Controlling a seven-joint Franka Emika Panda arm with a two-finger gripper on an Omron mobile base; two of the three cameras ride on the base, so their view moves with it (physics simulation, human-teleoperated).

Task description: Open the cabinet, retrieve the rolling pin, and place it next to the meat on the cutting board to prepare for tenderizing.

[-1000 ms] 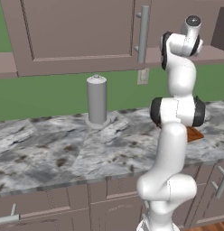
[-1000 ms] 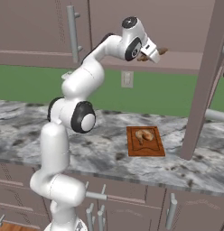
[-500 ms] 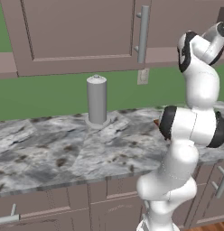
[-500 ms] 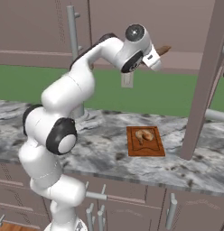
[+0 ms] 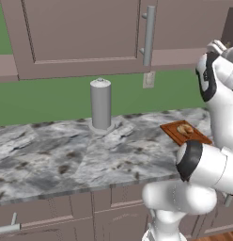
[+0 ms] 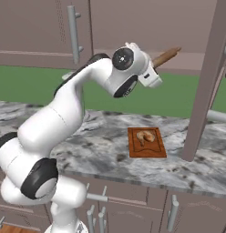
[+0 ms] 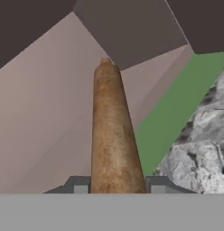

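one rolling pin sits clamped between the gripper jaws, above one cutting board bearing one meat lump.

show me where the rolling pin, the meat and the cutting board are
rolling pin (image 7: 111,135), hand view, middle of its shaft
meat (image 6: 145,135), right base view, centre of the lump
cutting board (image 6: 156,152), right base view, bare corner

The near end of the rolling pin is cut off at the bottom of the hand view, where it sits between the pincer tips. In the right base view, that end is hidden behind the robot's wrist. In the left base view, the arm covers a corner of the cutting board, and the meat is clear enough to make out its shape
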